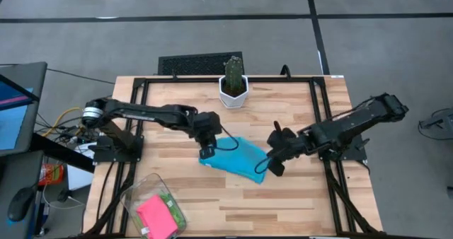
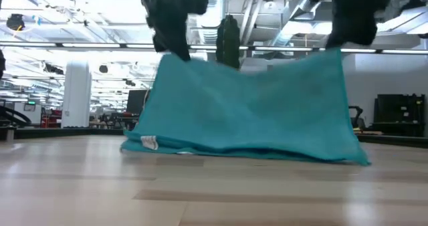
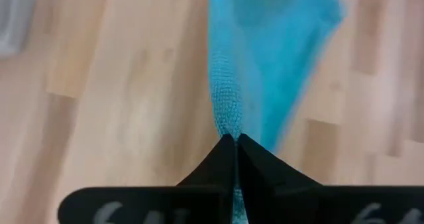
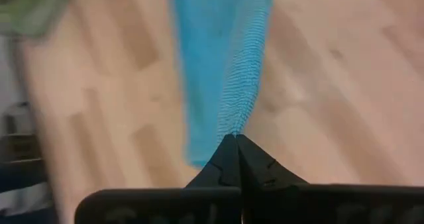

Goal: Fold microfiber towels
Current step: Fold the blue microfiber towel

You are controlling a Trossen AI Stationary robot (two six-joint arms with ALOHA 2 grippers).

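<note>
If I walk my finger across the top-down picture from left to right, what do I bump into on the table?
Clear bin with a pink towel → left gripper → cactus pot → blue towel → right gripper.

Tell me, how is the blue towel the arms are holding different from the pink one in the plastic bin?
The blue towel is out on the table, spread wide; the pink towel lies folded in the clear bin at the table's corner. The blue towel is pinched at two corners by the left gripper and right gripper and lifted, its lower edge on the wood; the pink towel is untouched. Both look like soft cloths.
</note>
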